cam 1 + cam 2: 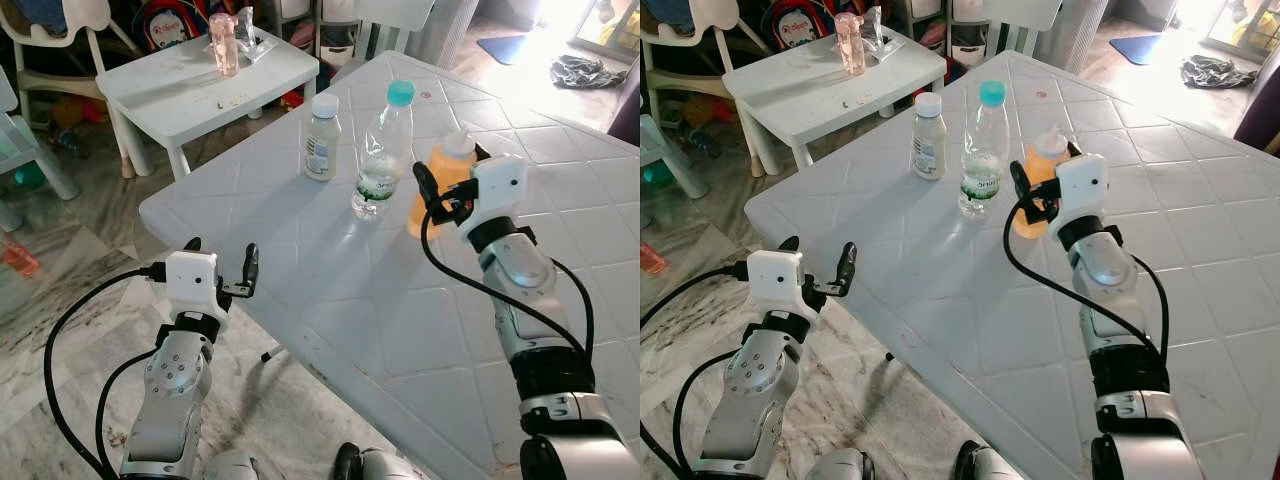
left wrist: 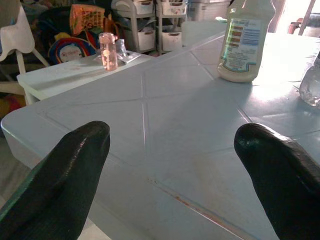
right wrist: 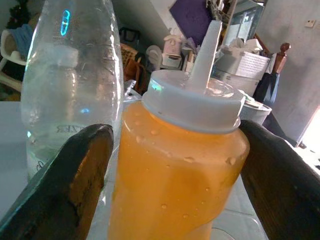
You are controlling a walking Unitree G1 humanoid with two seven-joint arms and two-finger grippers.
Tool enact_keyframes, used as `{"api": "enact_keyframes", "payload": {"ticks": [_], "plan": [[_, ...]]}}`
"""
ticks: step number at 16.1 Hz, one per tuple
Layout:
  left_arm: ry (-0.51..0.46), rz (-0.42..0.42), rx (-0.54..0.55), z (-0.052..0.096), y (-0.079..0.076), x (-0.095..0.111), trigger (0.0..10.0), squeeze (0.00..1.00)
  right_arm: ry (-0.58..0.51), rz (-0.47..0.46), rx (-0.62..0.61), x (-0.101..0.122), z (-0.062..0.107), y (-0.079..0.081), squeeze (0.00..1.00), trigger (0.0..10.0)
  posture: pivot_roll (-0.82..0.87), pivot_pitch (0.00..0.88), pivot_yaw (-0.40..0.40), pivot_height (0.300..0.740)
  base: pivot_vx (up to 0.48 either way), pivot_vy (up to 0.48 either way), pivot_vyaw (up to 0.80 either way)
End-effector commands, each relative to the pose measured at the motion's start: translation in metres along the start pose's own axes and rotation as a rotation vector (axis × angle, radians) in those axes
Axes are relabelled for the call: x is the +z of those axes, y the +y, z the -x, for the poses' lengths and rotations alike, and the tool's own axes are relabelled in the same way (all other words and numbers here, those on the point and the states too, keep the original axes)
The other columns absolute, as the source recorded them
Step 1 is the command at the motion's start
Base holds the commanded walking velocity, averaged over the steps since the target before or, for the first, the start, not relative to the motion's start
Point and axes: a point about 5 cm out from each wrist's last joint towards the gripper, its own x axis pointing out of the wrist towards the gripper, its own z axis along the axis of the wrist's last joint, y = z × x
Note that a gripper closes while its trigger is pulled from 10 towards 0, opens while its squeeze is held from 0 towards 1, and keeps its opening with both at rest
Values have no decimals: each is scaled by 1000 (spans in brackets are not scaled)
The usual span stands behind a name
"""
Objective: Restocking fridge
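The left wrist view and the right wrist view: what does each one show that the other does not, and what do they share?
Left wrist view: the open left claw above the table's edge, the white label bottle standing ahead, and the small side table with a pink bottle.

Right wrist view: the orange sauce bottle with its white nozzle cap, close between the right claw's open fingers.

Shared: the white table and the clear water bottle, which sits at the picture's edge in the left wrist view.

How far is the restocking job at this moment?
Nothing looks put away yet. The white bottle, water bottle and orange sauce bottle stand on the table. The right gripper brackets the sauce bottle, fingers open. The left gripper waits open at the table's edge.
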Motion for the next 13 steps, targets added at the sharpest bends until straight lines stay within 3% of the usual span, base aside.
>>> {"api": "enact_keyframes", "payload": {"ticks": [1, 10, 11, 12, 13], "plan": [[12, -4, -11, 1, -1, -1, 10000, 0, -16, 5, -8, 4, -2, -7, 0, 10000, 146, 106, -19, 740, 0, 0, 0], [17, -4, -14, 1, -1, -2, 10000, 0, 12, -62, 31, 1, -14, -7, 0, 10000, 156, 106, -20, 740, 0, 0, 0], [18, -5, -17, 1, -1, -2, 10000, 0, 15, -67, 32, 0, -13, -6, 0, 4863, 154, 109, -19, 740, 0, 0, 0], [18, -6, -18, 1, -1, -2, 10000, 0, 16, -70, 30, -1, -12, -6, 0, 980, 152, 109, -18, 740, 0, 0, 0], [19, -7, -18, 1, -2, -2, 10000, 0, 19, -69, 25, -1, -12, -7, 0, 157, 152, 109, -18, 740, 0, 0, 0]]}}
